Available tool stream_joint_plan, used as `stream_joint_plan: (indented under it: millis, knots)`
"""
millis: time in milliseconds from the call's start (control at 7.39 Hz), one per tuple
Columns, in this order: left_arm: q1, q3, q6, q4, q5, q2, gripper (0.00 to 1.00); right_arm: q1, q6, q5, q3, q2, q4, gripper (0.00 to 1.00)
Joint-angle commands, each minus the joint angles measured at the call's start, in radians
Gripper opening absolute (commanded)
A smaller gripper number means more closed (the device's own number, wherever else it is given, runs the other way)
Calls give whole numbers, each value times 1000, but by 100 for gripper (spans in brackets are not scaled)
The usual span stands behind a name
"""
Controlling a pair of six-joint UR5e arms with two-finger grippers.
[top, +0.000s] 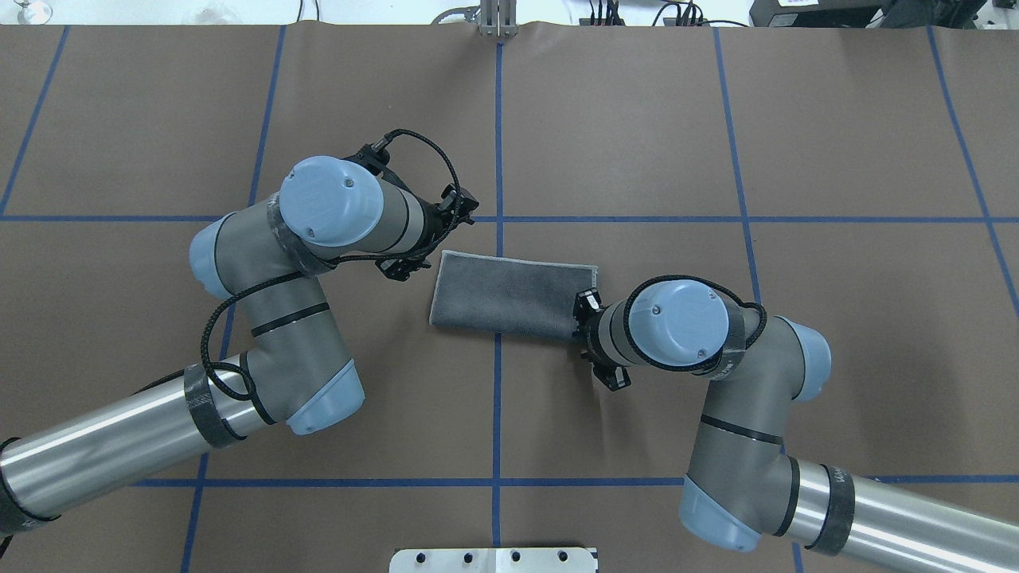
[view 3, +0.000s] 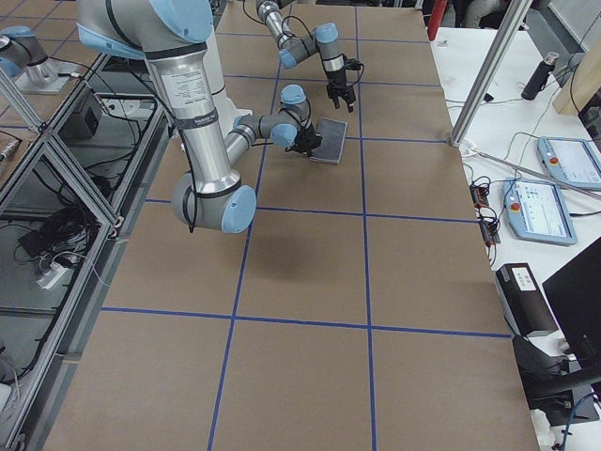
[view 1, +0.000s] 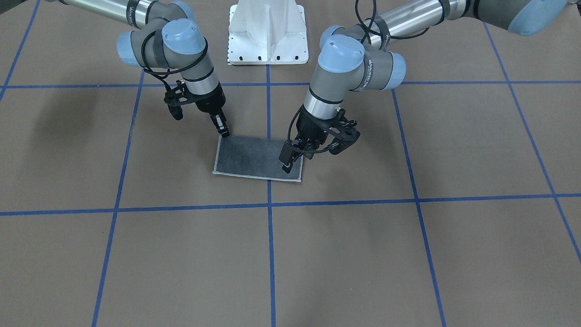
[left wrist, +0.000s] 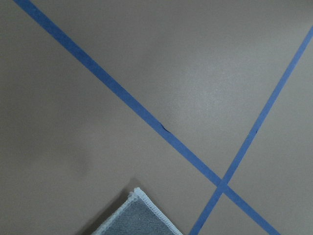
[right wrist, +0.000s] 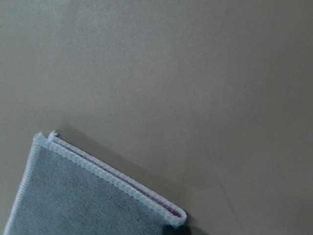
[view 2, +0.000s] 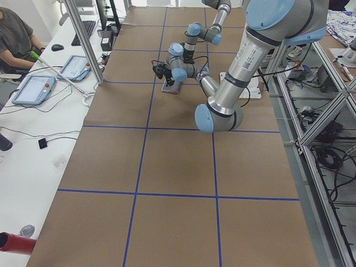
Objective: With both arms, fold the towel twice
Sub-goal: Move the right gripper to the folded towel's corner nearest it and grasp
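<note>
The towel (view 1: 254, 158) shows dark grey terry with light grey stitched edging; a thin pink line peeks between its layers. The counter (view 1: 345, 254) is brown, gridded with blue lines (view 1: 270, 254). The left arm (view 1: 345, 68) and right arm (view 1: 181, 50) are grey and silver with light blue caps. The left end effector (view 1: 288, 167) and right end effector (view 1: 223, 131) are black. The base (view 1: 268, 32) is white.

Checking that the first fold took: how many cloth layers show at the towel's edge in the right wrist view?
2. The towel's grey top layer, and a second edging just beyond it, with pink between. More could hide underneath.
</note>
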Motion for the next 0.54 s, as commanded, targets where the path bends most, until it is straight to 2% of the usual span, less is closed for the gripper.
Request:
stream_joint_plan:
  millis: [0, 406]
  knots:
    - [0, 0, -1, 0, 0, 0, 92, 0, 0, 0, 6, -1, 0, 0]
    - [-1, -2, -2, 0, 0, 0, 92, 1, -2, 0, 27, -4, 0, 0]
